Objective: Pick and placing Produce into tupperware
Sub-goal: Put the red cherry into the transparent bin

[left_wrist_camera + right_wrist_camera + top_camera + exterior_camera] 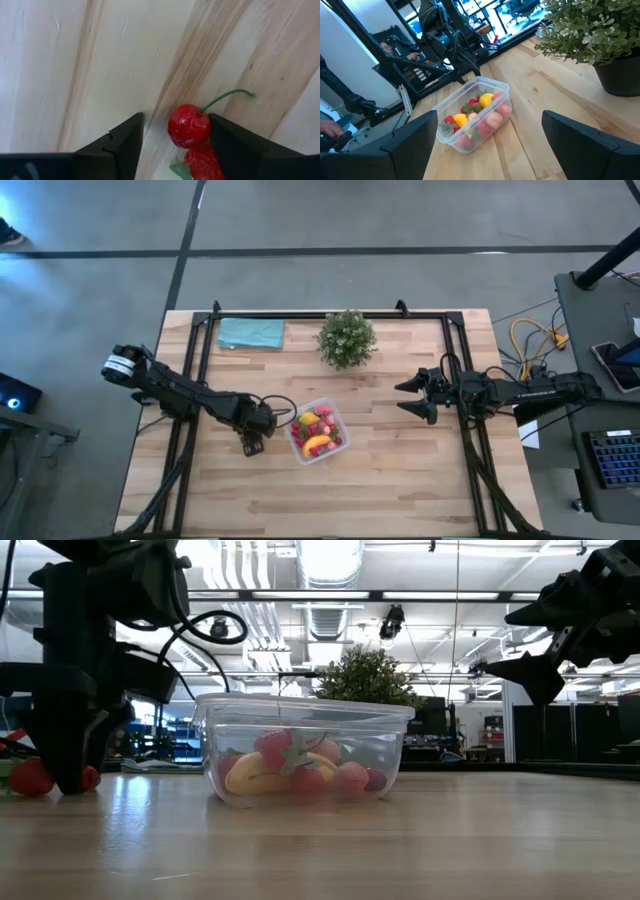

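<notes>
The clear tupperware (318,432) stands mid-table, holding red, pink and yellow toy fruits, with a banana (316,444) among them. My left gripper (252,445) is just left of it, pointing down at the table with its fingers open. Between those fingers (176,120) a red cherry (188,126) with a green stem lies on the wood, and a red strawberry piece (202,161) lies beside it. In the low view the fingertips (65,780) are down at the table among red pieces (30,777). My right gripper (408,397) hovers open, right of the tupperware (475,114). My left gripper comes from above with one finger on each side of the cherry. The cherry lies on the table close against one finger (235,145), with a clear gap to the other (125,140). Whether that near finger touches it, I cannot tell.
A bushy potted plant (346,338) stands behind the tupperware and a flat teal cloth (251,333) lies at the far left. Black frame rails (205,340) run along the table's left, right and far sides. Bare wood lies along the near side.
</notes>
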You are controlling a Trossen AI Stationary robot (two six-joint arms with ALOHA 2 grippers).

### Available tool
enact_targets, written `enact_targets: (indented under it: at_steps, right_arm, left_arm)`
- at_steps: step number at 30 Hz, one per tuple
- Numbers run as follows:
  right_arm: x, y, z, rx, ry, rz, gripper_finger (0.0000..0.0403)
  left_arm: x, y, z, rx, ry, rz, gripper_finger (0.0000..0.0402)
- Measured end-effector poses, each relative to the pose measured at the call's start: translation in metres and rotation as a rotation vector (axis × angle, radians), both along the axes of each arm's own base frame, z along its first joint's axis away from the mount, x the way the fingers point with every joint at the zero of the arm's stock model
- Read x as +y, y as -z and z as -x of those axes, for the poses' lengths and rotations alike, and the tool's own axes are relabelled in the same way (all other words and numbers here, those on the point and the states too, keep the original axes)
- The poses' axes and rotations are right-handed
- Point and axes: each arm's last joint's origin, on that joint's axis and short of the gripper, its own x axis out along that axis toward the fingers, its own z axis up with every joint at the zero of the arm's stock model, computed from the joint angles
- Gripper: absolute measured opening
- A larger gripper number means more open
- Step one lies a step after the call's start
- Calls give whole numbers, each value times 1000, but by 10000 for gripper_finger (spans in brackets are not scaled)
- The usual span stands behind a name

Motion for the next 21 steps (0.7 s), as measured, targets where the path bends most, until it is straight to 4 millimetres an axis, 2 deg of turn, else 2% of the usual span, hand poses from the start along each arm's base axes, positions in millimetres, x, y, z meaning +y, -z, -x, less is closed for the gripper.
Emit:
enact_targets:
  at_steps: [11,21]
  right_arm:
    - [0,0,0,0,0,0,350]
    - [0,0,0,0,0,0,347]
  left_arm:
    - [0,0,0,-6,-1,-6,122]
    - [0,0,-1,-25,1,-1,88]
